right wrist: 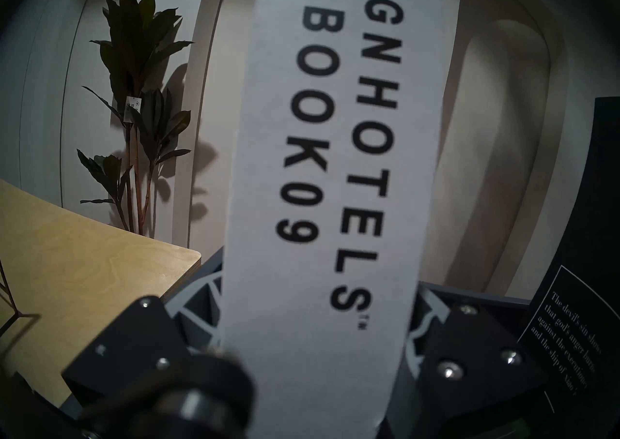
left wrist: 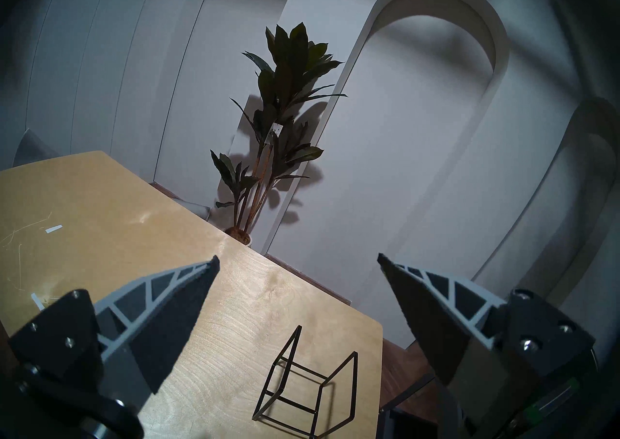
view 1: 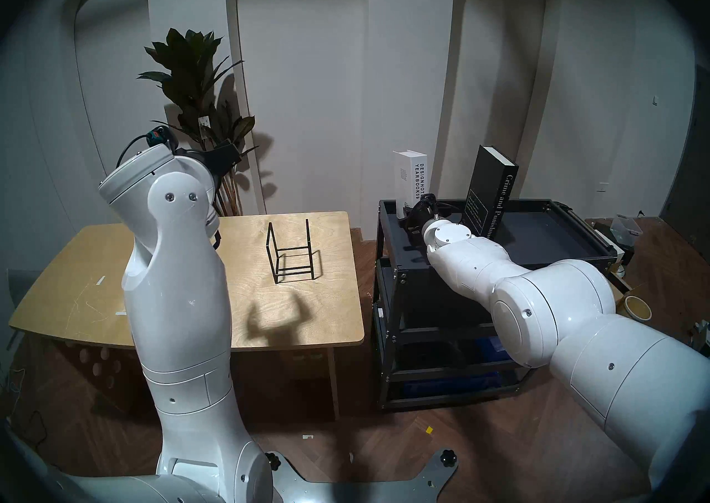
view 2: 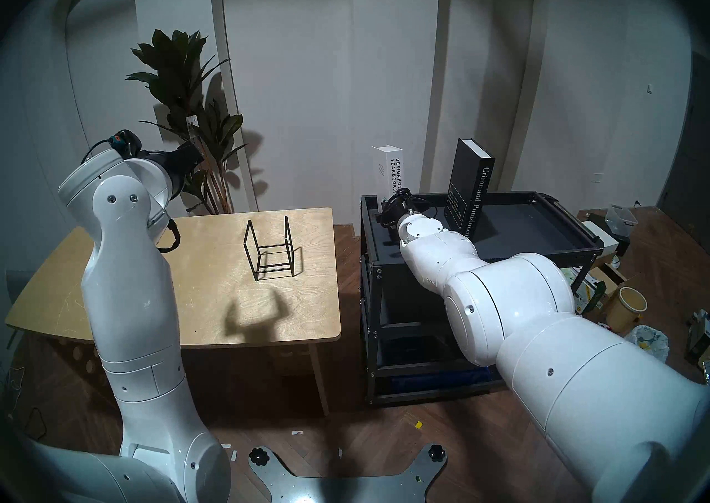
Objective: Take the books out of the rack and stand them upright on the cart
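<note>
White DESIGNHOTELS yearbook [right wrist: 328, 193] stands upright between the right gripper [right wrist: 315, 321] fingers, pinched, on the cart [view 1: 388, 237] top tray; the dark Crime and Punishment book [view 1: 490, 195] stands right of it. The left gripper [left wrist: 298, 260] is spread above the wooden table [left wrist: 235, 311], the empty wire rack [left wrist: 308, 391] below it

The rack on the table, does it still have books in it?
Empty. The rack is bare wire on the table; both the white book and the dark book are on the cart.
</note>
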